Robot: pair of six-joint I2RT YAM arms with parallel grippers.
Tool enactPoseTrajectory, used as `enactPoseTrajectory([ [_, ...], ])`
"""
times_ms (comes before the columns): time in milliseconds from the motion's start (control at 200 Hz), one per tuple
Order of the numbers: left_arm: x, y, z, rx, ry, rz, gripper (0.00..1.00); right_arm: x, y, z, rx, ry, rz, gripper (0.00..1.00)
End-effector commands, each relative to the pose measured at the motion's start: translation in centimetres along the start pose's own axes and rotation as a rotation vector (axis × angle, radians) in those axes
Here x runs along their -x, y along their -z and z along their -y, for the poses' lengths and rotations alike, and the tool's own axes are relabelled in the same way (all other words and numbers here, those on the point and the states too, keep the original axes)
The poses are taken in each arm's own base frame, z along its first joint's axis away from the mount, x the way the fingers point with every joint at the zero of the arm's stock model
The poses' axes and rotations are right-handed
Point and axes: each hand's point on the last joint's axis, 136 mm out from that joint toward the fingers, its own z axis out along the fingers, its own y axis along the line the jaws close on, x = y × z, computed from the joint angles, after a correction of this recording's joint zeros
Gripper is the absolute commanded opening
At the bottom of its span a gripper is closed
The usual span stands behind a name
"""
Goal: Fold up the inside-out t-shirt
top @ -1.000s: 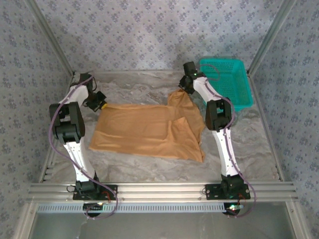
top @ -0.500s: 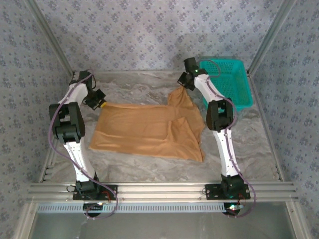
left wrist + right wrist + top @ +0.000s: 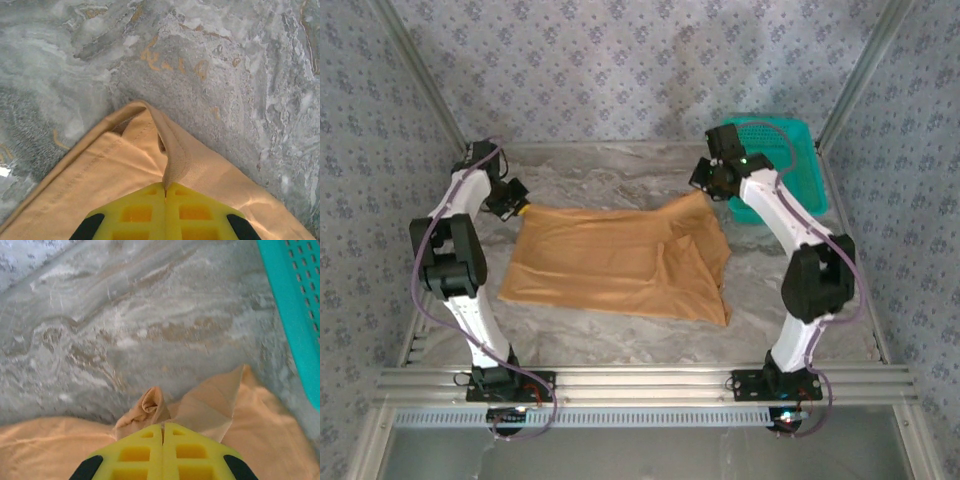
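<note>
On the marbled table (image 3: 620, 335), the tan-orange t-shirt (image 3: 620, 262) is lying spread out, its right edge near the teal basket (image 3: 795, 165). The left gripper (image 3: 165, 192) is pinching its far left corner, yellow fingers (image 3: 135, 212) pressed together on the fabric, while the right gripper (image 3: 163, 432) is clamping the bunched far right corner.

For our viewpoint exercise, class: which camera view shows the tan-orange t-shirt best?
The top external view: the whole t-shirt lies spread on the table. The left wrist view gives a close look at one corner pinched in the left hand; the right wrist view, a bunched corner in the right hand.
</note>
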Motion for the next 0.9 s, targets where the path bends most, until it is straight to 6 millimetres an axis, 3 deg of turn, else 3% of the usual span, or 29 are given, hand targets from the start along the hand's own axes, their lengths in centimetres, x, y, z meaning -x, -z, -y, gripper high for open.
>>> enactPoseTrajectory([
  [0,-0.5,2.1,0.2,-0.034,-0.017,0.015,0.00,-1.8,2.0,1.1,-0.016,0.038,0.013,0.00],
  [205,-1.9,2.6,-0.7,-0.049,-0.009,0.014,0.00,-4.9,4.8,2.0,-0.022,0.046,0.023,0.00],
  [490,-4.2,2.9,-2.2,-0.049,-0.007,0.005,0.00,-7.3,6.6,3.5,-0.051,0.046,0.021,0.00],
  [610,-5.0,3.4,-2.9,-0.041,-0.009,0.010,0.00,-8.3,7.6,3.2,-0.033,0.061,0.031,0.00],
  [630,-5.1,3.5,-3.1,-0.037,-0.009,0.012,0.00,-9.4,7.1,4.0,-0.056,0.070,0.009,0.00],
  [894,-7.1,4.4,-5.0,-0.012,-0.013,0.018,0.00,-15.0,6.4,6.1,-0.097,0.096,-0.074,0.00],
])
